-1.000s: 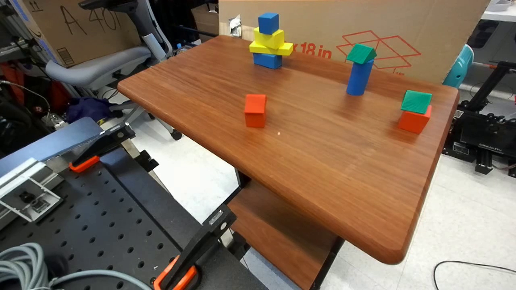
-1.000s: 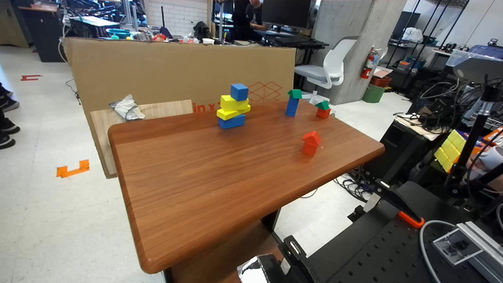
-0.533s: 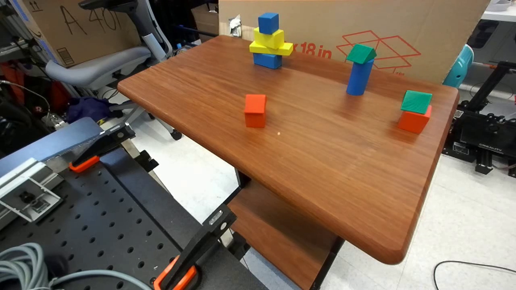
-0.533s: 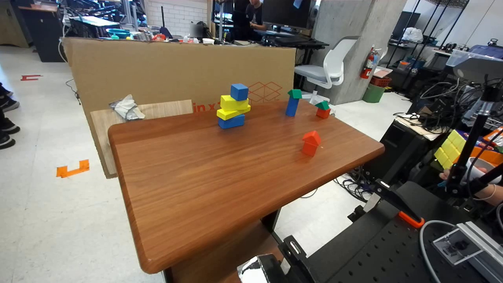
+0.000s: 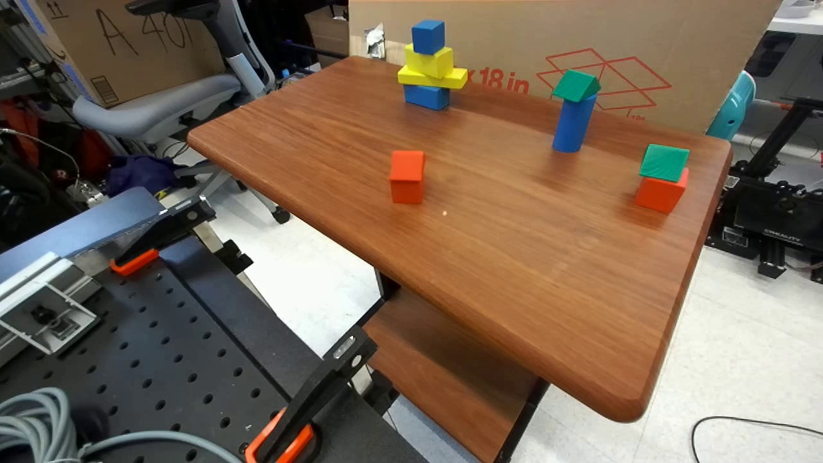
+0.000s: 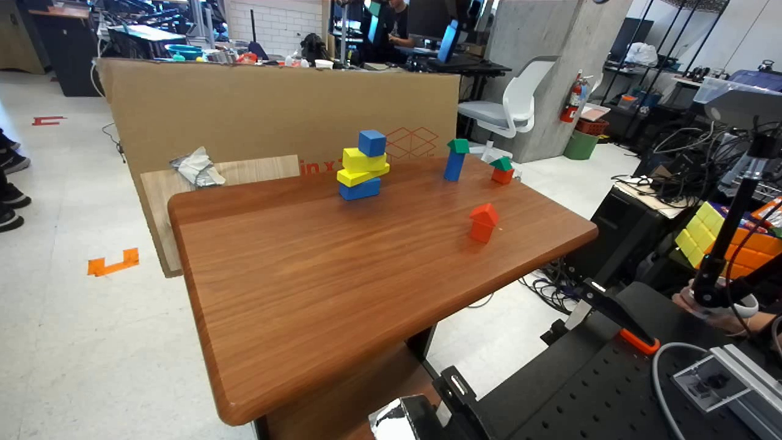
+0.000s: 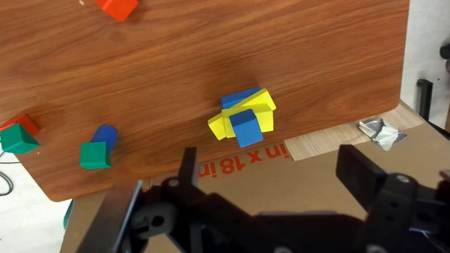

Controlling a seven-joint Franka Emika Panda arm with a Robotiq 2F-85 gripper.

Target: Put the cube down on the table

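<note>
As far as the gripper (image 7: 268, 153) goes: unclenched, jaws wide apart in the wrist view, cardboard sheet (image 7: 299, 186) showing through the gap.
Blue cube (image 5: 428, 36): top of a four-piece pile (image 6: 363, 165), resting on a yellow block (image 5: 429, 62), apart from the jaws.
Below that: yellow bar (image 5: 432, 81), set askew to the block above; then a blue block (image 5: 426, 97) on the wood-grain table (image 5: 514, 244).
Blue post (image 5: 574, 128): upright on the table, green wedge (image 5: 577, 85) on top.
Corner pair: orange cube (image 5: 661, 194) near a table corner, second green wedge (image 5: 665, 162) on top.
Orange pair: second orange cube (image 6: 481, 231) under an orange wedge (image 6: 484, 213), well apart from the pile.
Cardboard sheet: standing along the table edge, behind the pile in both exterior views, red print on it.
</note>
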